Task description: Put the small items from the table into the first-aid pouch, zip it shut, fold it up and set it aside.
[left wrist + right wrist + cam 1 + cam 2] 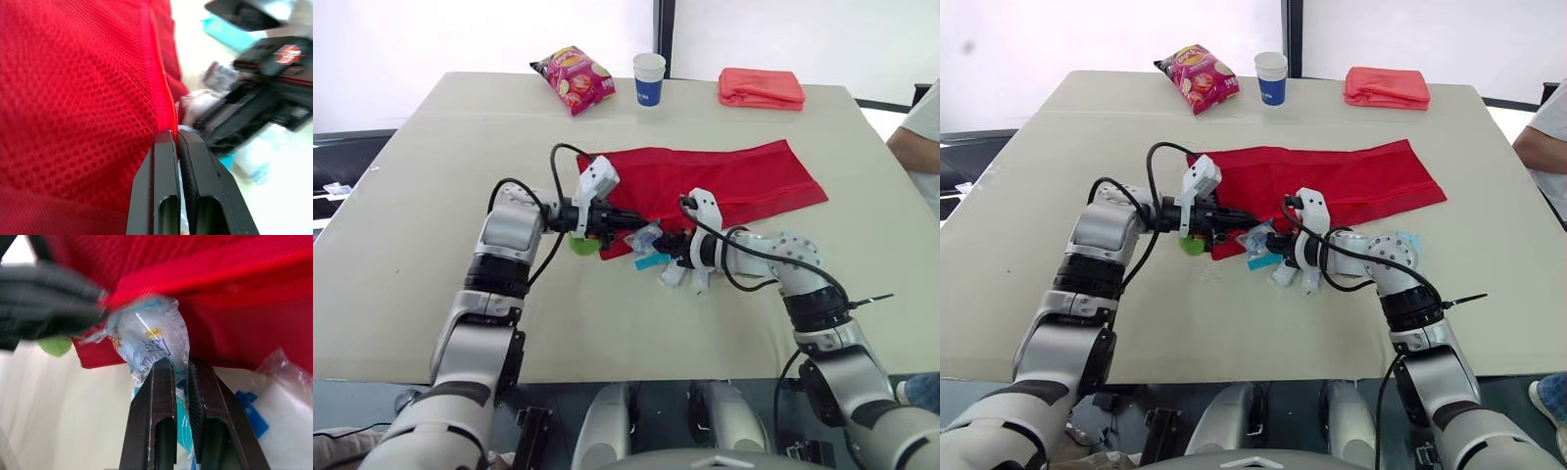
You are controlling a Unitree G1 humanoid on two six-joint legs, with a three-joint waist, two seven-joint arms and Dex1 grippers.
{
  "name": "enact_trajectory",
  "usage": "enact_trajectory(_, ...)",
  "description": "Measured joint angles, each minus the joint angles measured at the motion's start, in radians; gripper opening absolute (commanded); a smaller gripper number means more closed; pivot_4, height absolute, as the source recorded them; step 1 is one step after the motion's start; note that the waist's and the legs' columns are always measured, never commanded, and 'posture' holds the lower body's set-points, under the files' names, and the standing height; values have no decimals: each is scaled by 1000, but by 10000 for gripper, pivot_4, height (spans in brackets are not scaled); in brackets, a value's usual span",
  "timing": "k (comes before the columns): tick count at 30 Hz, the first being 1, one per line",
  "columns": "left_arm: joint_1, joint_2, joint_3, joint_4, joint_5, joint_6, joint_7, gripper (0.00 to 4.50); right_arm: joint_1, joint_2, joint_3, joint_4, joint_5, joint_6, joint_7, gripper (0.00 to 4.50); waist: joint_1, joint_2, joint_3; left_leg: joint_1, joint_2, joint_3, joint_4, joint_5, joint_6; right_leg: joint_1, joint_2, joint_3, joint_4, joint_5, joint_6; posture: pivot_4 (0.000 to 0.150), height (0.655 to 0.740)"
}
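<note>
The red mesh first-aid pouch [724, 181] lies unfolded flat across the middle of the table. My left gripper [177, 134] is shut on the pouch's edge by the zipper seam at its near-left corner. My right gripper [180, 363] is shut on a clear plastic packet [151, 340], holding it against that same corner, close to the left fingers. A green item [582, 245] lies under the left gripper. White packets [674, 276] lie on the table under the right gripper.
At the table's far edge sit a chips bag [574, 78], a paper cup [649, 78] and a folded coral cloth [761, 88]. A person's arm [920, 127] shows at the right edge. A light-blue packet [1408, 240] lies beside my right forearm.
</note>
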Motion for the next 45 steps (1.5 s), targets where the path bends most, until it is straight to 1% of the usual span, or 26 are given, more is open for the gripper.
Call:
enact_trajectory(8,27,35,-10,-13,-23,-22,12,1698,-15,109,-164,70,-21,51,-31,0,-11,0,0,2,0,0,0,0,0,0,0,0,2,0,0,1500,7400)
enact_trajectory(11,27,35,-18,29,-22,-41,30,1698,-38,163,-248,104,-6,61,-68,0,-14,0,0,3,0,2,-2,0,-1,0,0,1,3,0,0,1500,7400)
enact_trajectory(14,22,36,-25,56,-32,-36,26,1698,-55,198,-288,121,-5,75,-90,0,-14,0,0,3,0,2,-2,0,-1,0,0,1,3,0,0,1500,7400)
enact_trajectory(16,-3,39,-37,83,-34,-27,17,1698,-91,226,-298,161,-40,71,-90,0,-14,1,0,3,0,2,-2,0,-1,0,0,1,3,0,0,1500,7400)
enact_trajectory(18,-5,39,-37,83,-34,-27,15,1698,-96,228,-298,164,-46,71,-89,0,-14,1,0,3,0,2,-2,0,-1,0,0,1,3,0,0,1500,7400)
enact_trajectory(19,-18,38,-49,117,-32,-43,10,0,-107,238,-293,189,-91,56,-60,6604,-14,1,0,3,0,2,-2,0,-1,0,0,1,2,0,0,1500,7400)
enact_trajectory(21,-30,36,-57,138,-25,-60,9,0,-110,224,-276,191,-121,48,-24,11828,-14,1,0,4,0,2,-2,0,-1,0,0,1,3,0,0,1500,7400)
enact_trajectory(22,-54,32,-77,176,-9,-87,10,0,-103,177,-211,165,-173,49,41,14235,-12,1,0,3,-1,2,-2,0,-1,0,0,1,2,0,0,1500,7400)
enact_trajectory(23,-59,33,-80,191,-2,-99,10,0,-95,156,-184,144,-194,52,76,20023,-12,1,0,3,-1,2,-2,0,-1,0,0,1,2,0,0,1500,7400)
enact_trajectory(24,-64,32,-86,214,4,-115,10,0,-84,129,-150,109,-221,54,117,23676,-12,1,1,3,-1,2,-2,0,-1,0,-1,2,2,0,0,1500,7400)
enact_trajectory(25,-77,26,-93,254,8,-139,9,0,-64,81,-93,42,-253,54,170,28306,-9,1,1,3,-1,2,-2,0,0,0,-1,2,2,0,0,1500,7400)
enact_trajectory(28,-104,24,-97,345,19,-199,6,0,-23,-54,2,-140,-312,63,295,28306,-11,1,1,2,-1,2,-2,0,0,0,-1,2,1,0,0,1500,7400)
enact_trajectory(30,-124,25,-98,384,28,-223,4,0,6,-119,27,-248,-313,84,363,28306,-11,1,1,2,-1,2,-2,0,0,0,0,2,1,0,0,1500,7400)
enact_trajectory(32,-152,21,-99,434,42,-244,1,0,28,-197,74,-386,-332,80,459,22086,-14,1,1,3,0,3,-2,0,0,0,0,2,1,-1,0,1500,7400)
enact_trajectory(33,-157,18,-100,440,46,-246,1,0,28,-200,85,-407,-351,70,482,18518,-14,1,1,4,0,3,-2,0,0,0,1,2,1,-1,0,1500,7400)
enact_trajectory(34,-158,16,-100,442,46,-246,1,0,27,-199,89,-410,-356,66,485,16734,-14,1,1,4,0,3,-2,0,0,0,1,2,1,-1,0,1500,7400)
enact_trajectory(37,-161,8,-99,447,45,-244,-1,0,24,-176,125,-404,-415,28,523,4203,-10,1,1,4,0,3,-2,0,0,0,0,2,2,-1,0,1500,7400)
enact_trajectory(38,-162,7,-99,442,45,-236,-2,0,7,-156,164,-373,-473,-12,531,520,-11,1,1,4,-1,4,-2,0,0,0,0,3,2,-1,0,1500,7400)
enact_trajectory(40,-161,3,-99,431,45,-227,-2,0,-7,-148,209,-346,-522,-46,542,520,-10,1,1,4,-1,4,-2,0,0,0,0,3,2,-1,0,1500,7400)
enact_trajectory(41,-157,4,-99,413,45,-211,-2,0,-30,-148,277,-302,-599,-94,562,520,-10,1,1,4,-1,4,-2,0,0,0,0,3,2,-1,0,1500,7400)
enact_trajectory(42,-156,3,-99,401,44,-204,-2,0,-34,-146,304,-277,-633,-113,569,520,-8,1,1,3,-1,4,-2,0,0,0,0,3,2,-1,0,1500,7400)
enact_trajectory(43,-155,3,-99,391,44,-196,-2,0,-34,-140,318,-258,-654,-126,574,520,-6,1,1,3,-1,4,-2,0,0,0,0,3,1,-1,0,1500,7400)
enact_trajectory(44,-148,9,-98,361,42,-176,0,0,-34,-109,341,-194,-706,-161,586,520,-6,1,1,3,-1,4,-2,0,0,0,0,3,1,-1,0,1500,7400)
enact_trajectory(45,-147,8,-98,351,42,-170,0,0,-34,-101,349,-175,-720,-168,589,520,-7,1,1,3,-1,4,-2,0,0,0,0,3,1,-1,0,1500,7400)
